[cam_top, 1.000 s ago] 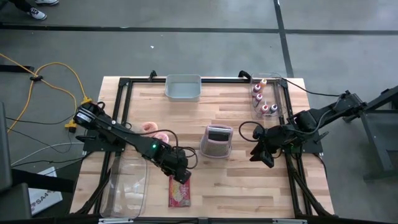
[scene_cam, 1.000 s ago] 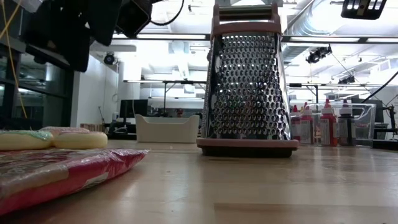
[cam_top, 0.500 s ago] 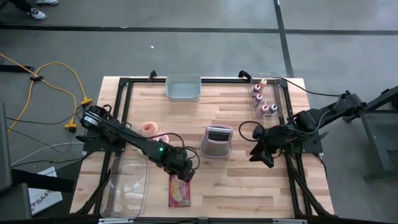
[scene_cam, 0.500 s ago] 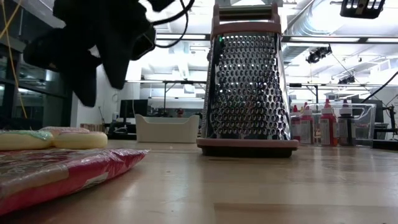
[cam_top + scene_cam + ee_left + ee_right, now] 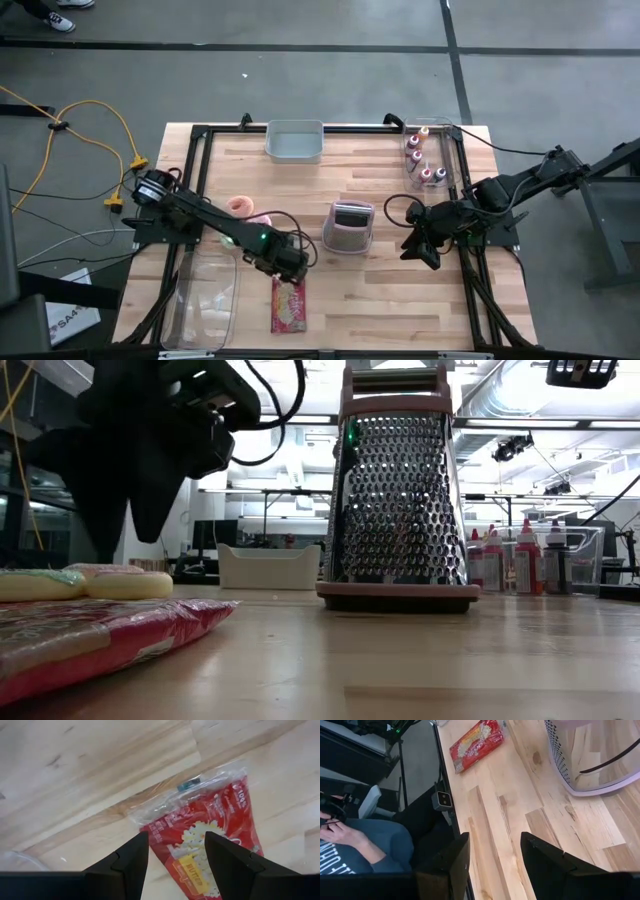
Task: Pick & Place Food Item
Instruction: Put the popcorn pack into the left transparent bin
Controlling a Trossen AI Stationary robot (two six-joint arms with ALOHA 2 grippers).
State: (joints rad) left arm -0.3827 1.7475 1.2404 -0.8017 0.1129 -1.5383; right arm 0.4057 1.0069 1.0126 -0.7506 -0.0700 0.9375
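In the high view a clear plastic bin (image 5: 205,290) lies at the lower left of the wooden desk (image 5: 390,290), with three round pastries (image 5: 248,211) just above it. The left gripper (image 5: 290,272) hangs over the top end of the popcorn packet (image 5: 288,306), its jaws about half open and holding nothing; in the left wrist view the two fingers (image 5: 131,855) frame the packet's (image 5: 205,840) sealed end without touching it. The packet lies flat near the desk's bottom edge, left of centre, its long axis running top to bottom in the high view, with the clear crimped seal toward the gripper. It is a red pouch in clear film, printed with pale popcorn and a yellow label. In the low view it shows as a red, shiny slab (image 5: 95,635) at the lower left, below the dark left arm.

At centre stands a pink-trimmed box grater (image 5: 349,227), with a grey tray (image 5: 295,141) at the top edge. Bottles (image 5: 420,160) sit at the upper right. The right gripper (image 5: 425,248) hovers right of the grater, jaws parted and empty.
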